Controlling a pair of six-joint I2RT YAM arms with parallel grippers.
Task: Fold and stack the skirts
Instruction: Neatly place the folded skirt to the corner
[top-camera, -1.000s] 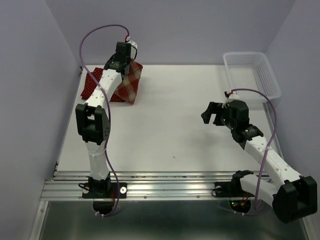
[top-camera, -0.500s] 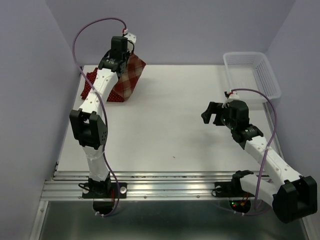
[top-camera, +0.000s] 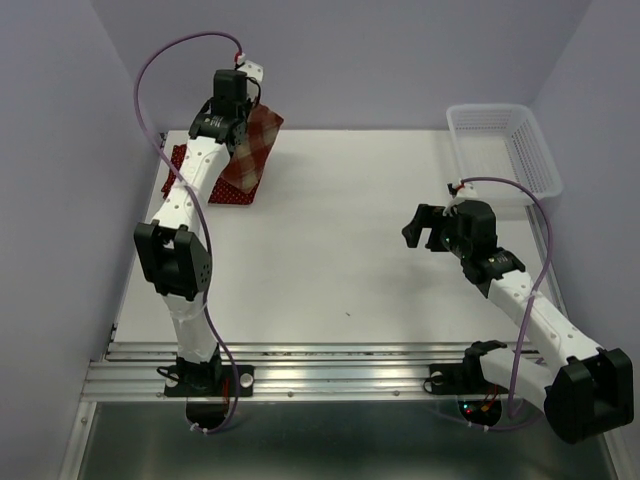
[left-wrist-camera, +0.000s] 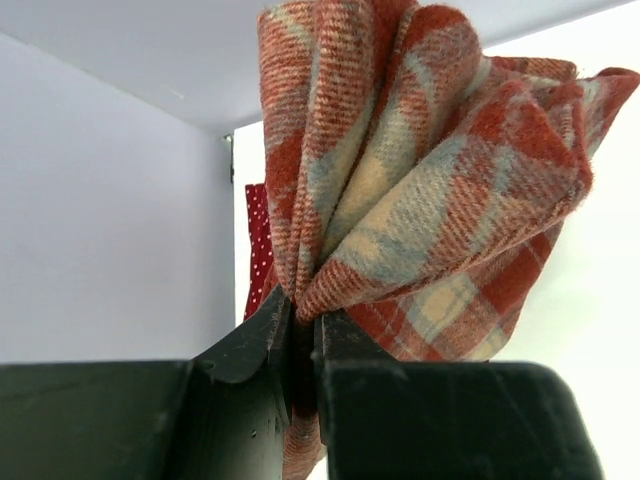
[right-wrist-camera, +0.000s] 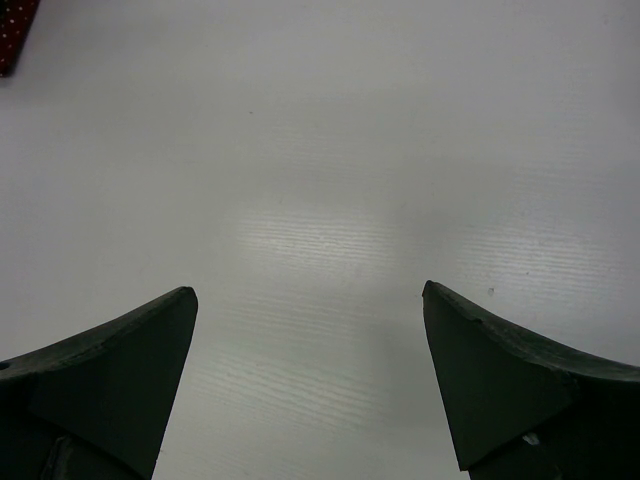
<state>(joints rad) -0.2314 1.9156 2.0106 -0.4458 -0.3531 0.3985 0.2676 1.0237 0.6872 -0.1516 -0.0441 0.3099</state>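
Note:
My left gripper (top-camera: 243, 112) is shut on the red-and-cream plaid skirt (top-camera: 252, 150) and holds it up at the far left of the table; the cloth hangs down over the dark red polka-dot skirts (top-camera: 185, 172) that lie flat below. In the left wrist view the plaid skirt (left-wrist-camera: 430, 190) is bunched between the closed fingers (left-wrist-camera: 345, 345), with a strip of polka-dot skirt (left-wrist-camera: 258, 250) behind. My right gripper (top-camera: 418, 228) is open and empty above the bare table, right of centre. A corner of polka-dot skirt (right-wrist-camera: 12, 35) shows in the right wrist view.
A white plastic mesh basket (top-camera: 503, 152) stands at the far right corner. Lilac walls close in the table at the left, back and right. A metal rail (top-camera: 330, 365) runs along the near edge by the arm bases.
My left gripper has risen and moved toward the back-left with the plaid skirt, which now hangs narrower over the polka-dot skirts. The right arm has not moved.

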